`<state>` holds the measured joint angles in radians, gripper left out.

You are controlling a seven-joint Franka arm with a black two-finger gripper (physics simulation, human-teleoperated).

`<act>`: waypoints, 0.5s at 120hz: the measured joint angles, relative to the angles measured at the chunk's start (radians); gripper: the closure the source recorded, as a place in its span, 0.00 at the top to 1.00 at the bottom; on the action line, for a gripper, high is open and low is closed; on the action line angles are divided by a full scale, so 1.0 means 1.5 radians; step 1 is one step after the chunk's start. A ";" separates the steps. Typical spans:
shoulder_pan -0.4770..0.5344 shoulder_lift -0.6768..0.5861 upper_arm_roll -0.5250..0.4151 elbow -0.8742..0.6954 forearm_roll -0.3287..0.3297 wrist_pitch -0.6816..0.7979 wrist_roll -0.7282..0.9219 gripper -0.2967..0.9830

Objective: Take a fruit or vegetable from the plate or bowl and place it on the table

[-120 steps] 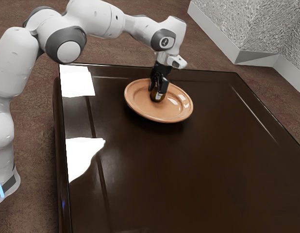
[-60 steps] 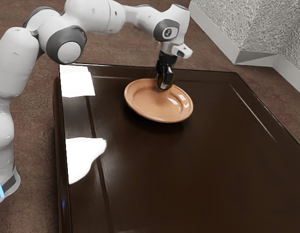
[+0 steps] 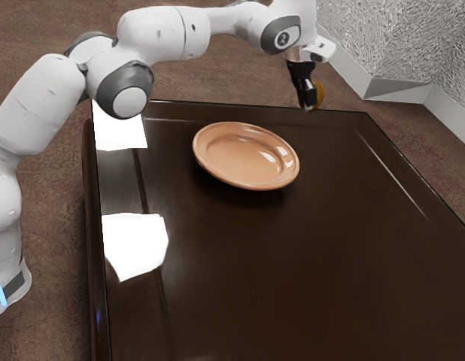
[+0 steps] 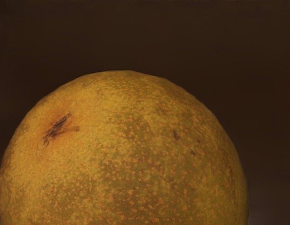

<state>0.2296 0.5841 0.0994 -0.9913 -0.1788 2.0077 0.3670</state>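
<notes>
Fruit point(image 3: 320, 92): lifted higher from over the plate point(image 3: 244, 158) since the earlier exterior pictures, and carried toward the exterior view's right; it hangs in the air, seen near the bench's point(image 3: 293, 256) far edge.
Fingers point(image 3: 311, 98): pinching the fruit, pointed downward.
Plate: in its same spot, the fruit off it, so the picking part is done.
Bench: fruit not set down on it; lowering, letting go and backing away are left. Somewhat past halfway, by my judgement.
Speckled skin point(image 4: 135, 164): in the wrist view, the fruit's yellow-brown side sits close under the hand, with a dark scar point(image 4: 58, 128).
Brown backdrop point(image 4: 145, 37): probably the bench, which would put the fruit above it; how high, I cannot tell.
</notes>
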 joint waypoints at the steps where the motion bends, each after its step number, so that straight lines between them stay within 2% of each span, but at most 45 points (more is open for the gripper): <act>1: 0.000 0.000 0.000 0.000 -0.001 0.004 0.000 0.46; 4: -0.002 0.001 0.000 0.000 -0.004 0.017 0.000 0.46; 14: -0.005 0.001 0.003 -0.002 -0.020 0.046 0.001 0.60; 26: -0.008 0.001 0.004 -0.004 -0.031 0.069 0.003 0.68; 60: -0.008 -0.006 0.004 -0.022 -0.050 0.095 0.006 0.76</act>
<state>0.2179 0.5750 0.1060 -1.0246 -0.2533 2.1505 0.3753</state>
